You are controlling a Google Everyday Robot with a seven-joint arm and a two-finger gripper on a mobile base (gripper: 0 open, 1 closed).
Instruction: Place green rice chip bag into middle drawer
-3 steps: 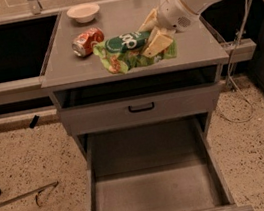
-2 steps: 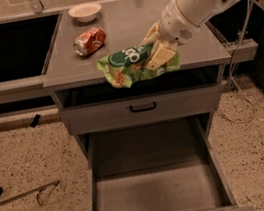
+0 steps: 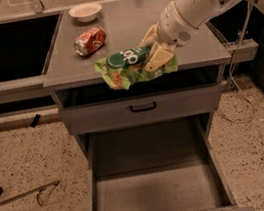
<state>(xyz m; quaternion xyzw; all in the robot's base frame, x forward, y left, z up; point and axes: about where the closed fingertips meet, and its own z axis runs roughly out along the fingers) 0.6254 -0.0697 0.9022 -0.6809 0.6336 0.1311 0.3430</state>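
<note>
The green rice chip bag [image 3: 128,67] is light green with a dark-green logo patch. It hangs at the front edge of the cabinet top, held off the surface. My gripper [image 3: 155,52] comes in from the upper right on a white arm and is shut on the bag's right end. The middle drawer [image 3: 158,194] is pulled open below, a wide grey tray with a bare floor. The bag is above and behind the open drawer.
A red-orange soda can [image 3: 89,41] lies on its side on the cabinet top [image 3: 189,54]. A white bowl [image 3: 85,12] stands at the back. A closed drawer front with a black handle [image 3: 142,108] is above the open drawer. A cable trails on the speckled floor at right.
My gripper has carried the bag forward, from the middle of the cabinet top to its front edge. The bag now overhangs the edge.
</note>
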